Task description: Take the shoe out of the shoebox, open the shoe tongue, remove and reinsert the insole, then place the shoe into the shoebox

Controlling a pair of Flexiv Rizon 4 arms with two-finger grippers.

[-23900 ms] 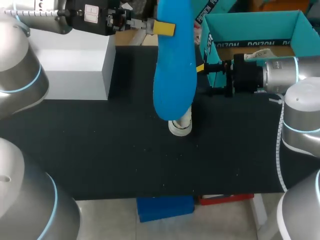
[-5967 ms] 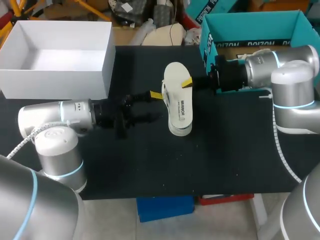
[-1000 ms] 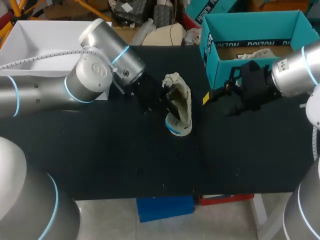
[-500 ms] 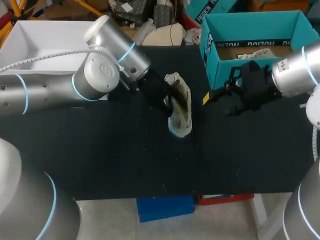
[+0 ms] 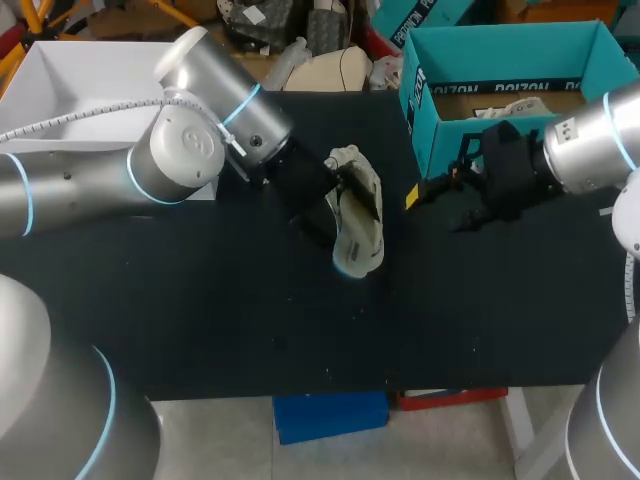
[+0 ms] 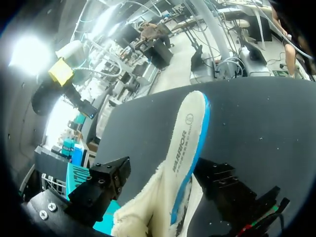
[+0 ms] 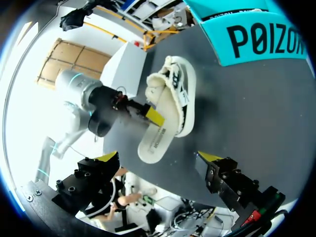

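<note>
1. Cream fleece shoe [image 5: 362, 215] stands upright on the black table [image 5: 250, 330]. It sits between the spread fingers of the left gripper [image 6: 165, 168]. A gap shows beside one finger, so I judge the shoe straddled, not pinched.
2. The blue-edged insole [image 6: 185, 133] sits partly in the shoe and runs out ahead of that gripper. Much earlier it hung clear of the shoe, so reinsertion looks under way.
3. Over the last second the left arm has shifted along the shoe and rolled it slightly.
4. The right gripper [image 7: 158, 157] has not moved in that last second. It is spread wide, with the shoe well ahead of it and the teal shoebox [image 5: 430, 120] just beside it.
5. What remains, I judge, is pushing the insole fully in, then a firm grasp and the carry into the shoebox.
</note>
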